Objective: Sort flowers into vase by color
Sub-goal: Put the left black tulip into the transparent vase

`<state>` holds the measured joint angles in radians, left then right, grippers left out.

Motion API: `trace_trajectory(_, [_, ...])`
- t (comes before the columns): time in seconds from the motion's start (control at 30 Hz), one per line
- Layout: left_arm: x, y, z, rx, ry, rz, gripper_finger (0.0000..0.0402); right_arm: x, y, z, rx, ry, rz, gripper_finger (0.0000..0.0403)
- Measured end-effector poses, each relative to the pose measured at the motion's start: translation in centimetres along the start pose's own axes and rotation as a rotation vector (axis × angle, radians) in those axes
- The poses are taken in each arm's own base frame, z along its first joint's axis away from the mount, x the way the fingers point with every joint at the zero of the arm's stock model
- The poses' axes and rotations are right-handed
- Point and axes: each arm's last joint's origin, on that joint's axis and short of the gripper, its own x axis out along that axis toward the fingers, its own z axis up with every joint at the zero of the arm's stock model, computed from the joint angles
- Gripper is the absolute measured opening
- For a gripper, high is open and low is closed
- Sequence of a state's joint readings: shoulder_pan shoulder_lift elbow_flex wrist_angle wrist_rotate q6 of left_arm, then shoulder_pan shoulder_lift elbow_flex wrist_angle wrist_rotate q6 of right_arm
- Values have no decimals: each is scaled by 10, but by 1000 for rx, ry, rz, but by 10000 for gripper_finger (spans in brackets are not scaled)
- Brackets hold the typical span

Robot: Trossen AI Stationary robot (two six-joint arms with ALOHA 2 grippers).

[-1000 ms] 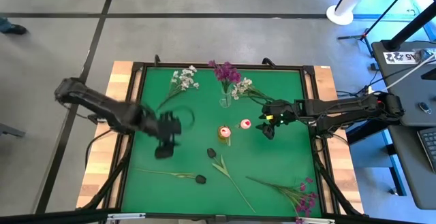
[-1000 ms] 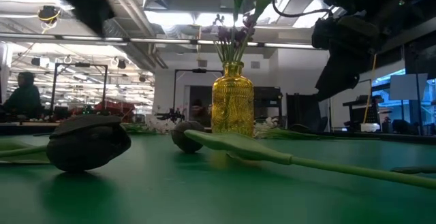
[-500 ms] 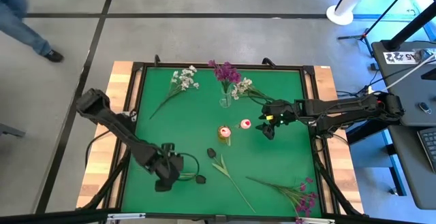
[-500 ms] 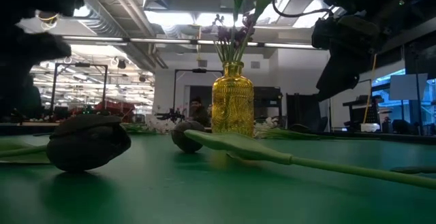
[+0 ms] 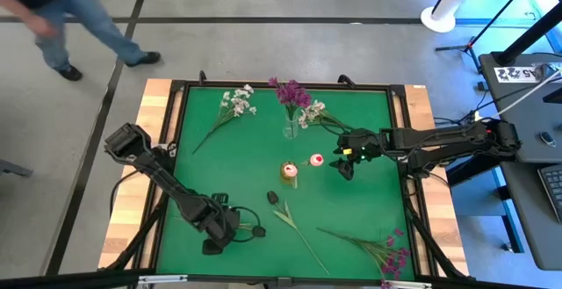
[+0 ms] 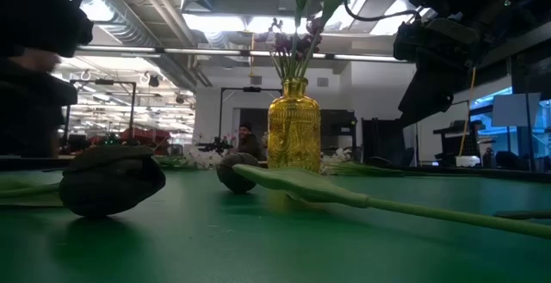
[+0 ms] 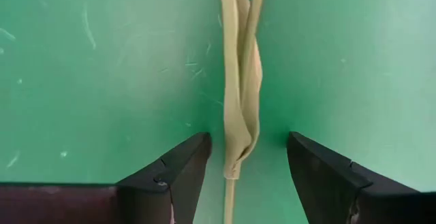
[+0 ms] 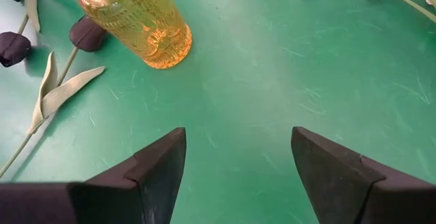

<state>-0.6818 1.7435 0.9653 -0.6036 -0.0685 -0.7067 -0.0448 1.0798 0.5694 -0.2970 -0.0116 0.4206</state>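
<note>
Low on the left side of the green worktop (image 5: pixel 237 157), the left gripper (image 7: pixel 248 157) hangs over a dark-budded flower (image 5: pixel 258 231) that lies flat there. Its fingers (image 7: pixel 178 171) stand spread, one on each side of the pale green stem and leaf (image 7: pixel 241 108), not closed on it. The dark bud (image 6: pixel 112 180) looms at the lower left of the low view.

The right gripper (image 8: pixel 238 163) hovers right of centre, its fingers (image 8: pixel 158 160) wide apart and holding nothing, near the yellow glass vase (image 8: pixel 135 18). A second dark bud (image 5: pixel 273 198) with a long stem lies just below that vase. A clear vase (image 5: pixel 291 131) holding magenta-purple sprigs (image 5: pixel 291 92) stands at upper centre, with white blossoms (image 5: pixel 237 102) to its left and a pale pink bud (image 5: pixel 316 160) near the yellow vase. More purple sprigs (image 5: pixel 393 252) lie at lower right. A person (image 5: pixel 61 12) walks at the upper left.
</note>
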Motion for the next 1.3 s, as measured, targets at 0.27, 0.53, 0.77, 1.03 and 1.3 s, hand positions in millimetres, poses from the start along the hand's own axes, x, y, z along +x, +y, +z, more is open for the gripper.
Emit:
trace_trajectory(0.27, [1, 6, 1, -2, 10, 43, 125, 0, 0, 0, -3, -2, 1, 264])
trace_trajectory(0.53, [1, 9, -1, 1, 27, 69, 16, 0, 0, 0, -5, -4, 2, 264])
trace_trajectory(0.77, [-13, 18, 3, 70, -40, 123, 5, 0, 1, 1, -6, -14, 6, 264])
trace_trajectory(1.03, [-85, 41, 0, 19, -286, 173, 3, 0, 1, 2, -6, -24, 10, 264])
trace_trajectory(1.3, [-160, 68, -23, -37, -668, 284, 2, 0, 2, 5, -19, -58, 22, 264])
